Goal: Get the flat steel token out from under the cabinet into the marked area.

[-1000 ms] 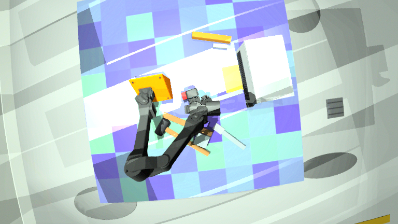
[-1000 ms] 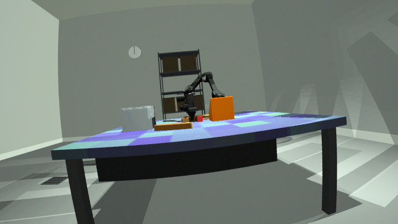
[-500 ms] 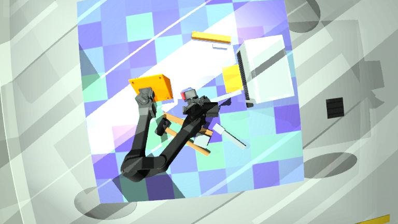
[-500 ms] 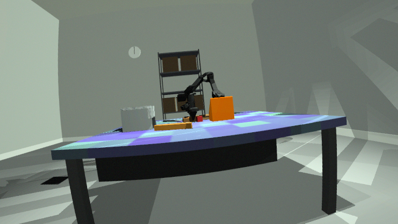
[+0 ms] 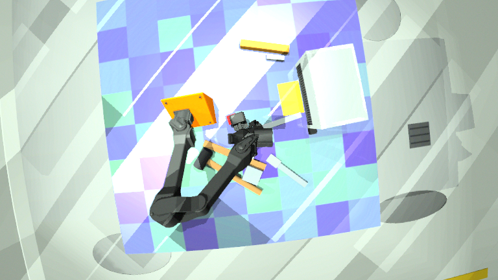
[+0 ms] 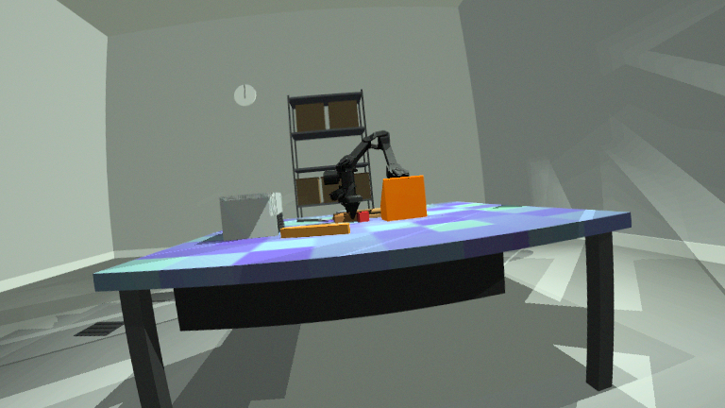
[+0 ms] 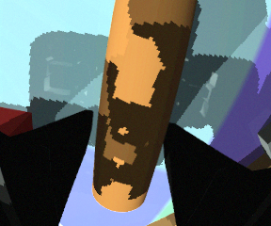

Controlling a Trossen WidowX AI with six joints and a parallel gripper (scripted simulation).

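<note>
My gripper [image 6: 351,215] [image 7: 129,124] is low over the table, left of the cabinet in the top view. Its fingers are open astride a round wooden handle [image 7: 135,80], with a gap on the left side and almost none on the right. A thin pale bar [image 5: 284,120] runs from under my gripper toward the cabinet and seems to be the same tool. Its far end is by the lower edge of the yellow marked area [image 5: 288,98]. The white cabinet [image 5: 336,86] [image 6: 245,219] has dark vent slots along its front. I cannot make out the token.
A red block [image 5: 229,119] [image 6: 363,215] [image 7: 6,120] is beside my gripper. Wooden-handled tools, one with a dark head [image 5: 203,158], lie under my forearm. A pale T-shaped tool [image 5: 292,175] lies nearby. An orange bar [image 5: 264,46] [image 6: 315,229] and small white block [image 5: 275,58] lie above the marked area.
</note>
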